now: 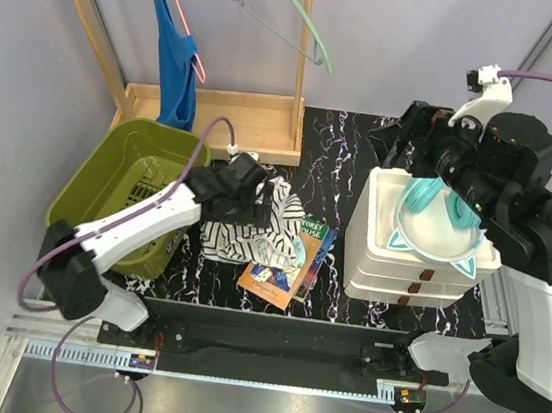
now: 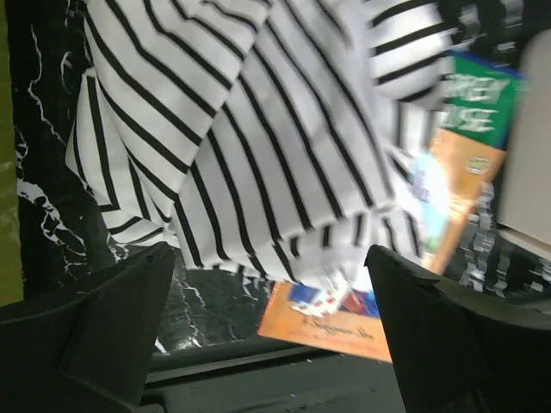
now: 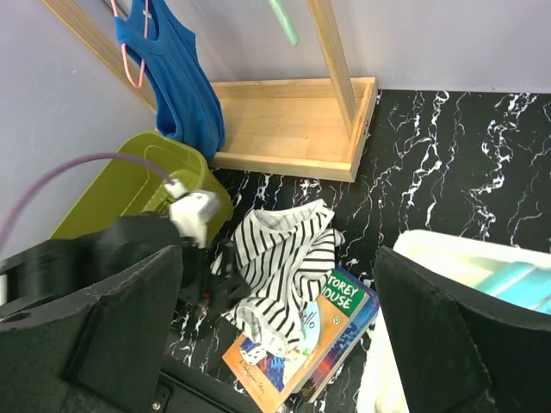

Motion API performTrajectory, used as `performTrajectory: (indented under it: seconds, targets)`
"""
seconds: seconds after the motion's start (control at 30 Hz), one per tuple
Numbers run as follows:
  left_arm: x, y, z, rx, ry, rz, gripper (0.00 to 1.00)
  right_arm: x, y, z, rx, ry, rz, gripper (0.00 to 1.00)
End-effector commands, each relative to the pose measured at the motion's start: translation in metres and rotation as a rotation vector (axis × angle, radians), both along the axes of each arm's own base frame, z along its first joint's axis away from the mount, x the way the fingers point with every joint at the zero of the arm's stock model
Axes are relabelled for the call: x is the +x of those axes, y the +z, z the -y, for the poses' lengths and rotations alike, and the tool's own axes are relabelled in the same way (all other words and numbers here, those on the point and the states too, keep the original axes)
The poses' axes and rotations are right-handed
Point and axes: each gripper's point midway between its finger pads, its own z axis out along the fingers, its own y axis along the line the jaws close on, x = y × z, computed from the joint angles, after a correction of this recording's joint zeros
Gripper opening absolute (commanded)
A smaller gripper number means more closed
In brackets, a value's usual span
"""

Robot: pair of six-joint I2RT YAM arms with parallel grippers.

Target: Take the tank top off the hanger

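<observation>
Beside the striped garment (image 2: pixel 258 129), book (image 3: pixel 320 334) reads "HOUSE"; left pincer (image 2: pixel 269 262) and right pincer (image 3: pixel 277 258) gape.

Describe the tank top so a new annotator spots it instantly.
Find the wooden rack at the table's back left. The tank top hangs there on a pink hanger, above the olive bin. It is solid blue, unlike the bare green hanger beside it and the striped garment lying on the table.

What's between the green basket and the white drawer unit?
A crumpled striped garment lying partly over a book, on the black marbled table, between the basket and the drawer unit. The top external view shows it best.
</observation>
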Motion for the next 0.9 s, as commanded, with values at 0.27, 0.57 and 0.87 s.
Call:
performTrajectory:
  seconds: [0.27, 0.57, 0.87]
  targets:
    - [0.031, -0.080, -0.005, -0.041, 0.413, -0.215, 0.99, -0.015, -0.006, 0.020, 0.017, -0.054, -0.007, 1.00]
    - [0.013, -0.141, -0.013, 0.042, 0.651, -0.390, 0.99, -0.020, -0.009, 0.021, 0.019, -0.045, -0.019, 1.00]
    - [0.031, -0.133, -0.019, -0.017, 0.636, -0.273, 0.65, -0.022, -0.011, 0.023, 0.014, -0.045, -0.025, 1.00]
